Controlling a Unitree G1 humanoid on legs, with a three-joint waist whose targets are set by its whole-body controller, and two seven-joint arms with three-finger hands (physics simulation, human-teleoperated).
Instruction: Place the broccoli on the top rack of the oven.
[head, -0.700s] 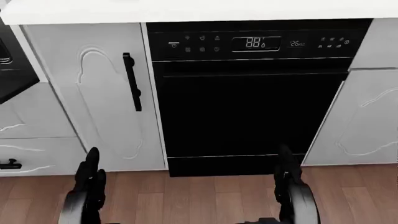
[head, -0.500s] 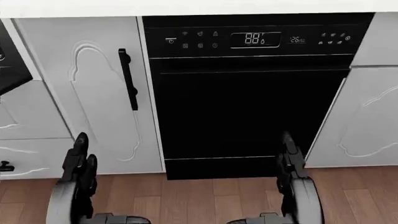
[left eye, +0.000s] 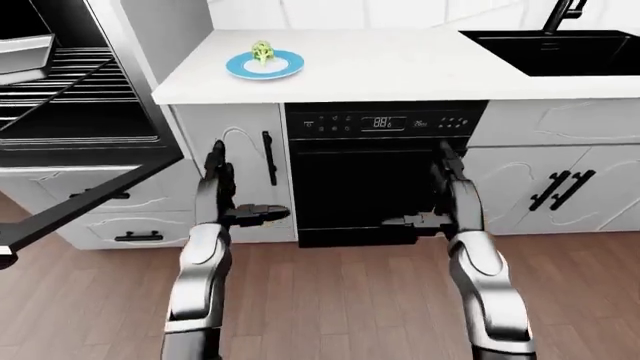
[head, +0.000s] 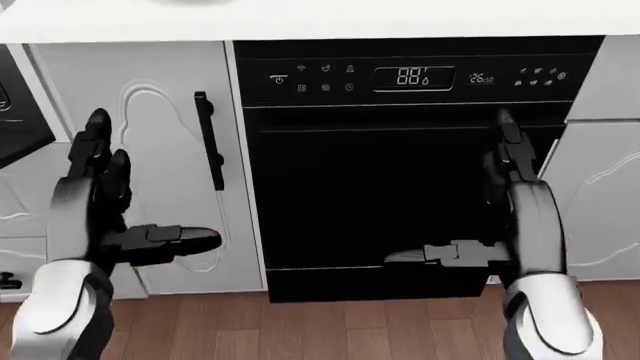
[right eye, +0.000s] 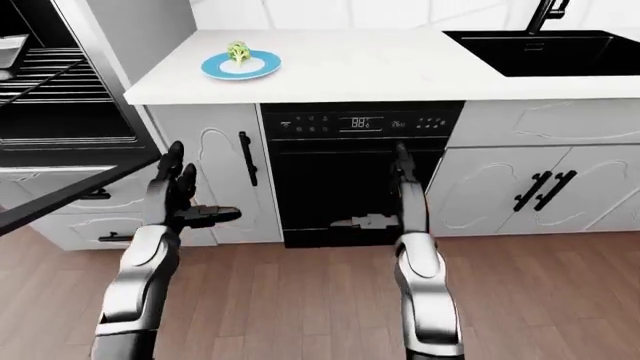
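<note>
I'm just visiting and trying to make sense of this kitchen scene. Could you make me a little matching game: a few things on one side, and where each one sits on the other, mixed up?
Things:
1. broccoli
2. sink
3. oven racks
4. dishwasher

Places (left-eye view):
A. under the counter, between the two raised hands
B. far left, behind the open door
C. on the blue plate on the counter
D. set into the counter, top right

Pairs: 1-C, 2-D, 3-B, 4-A
</note>
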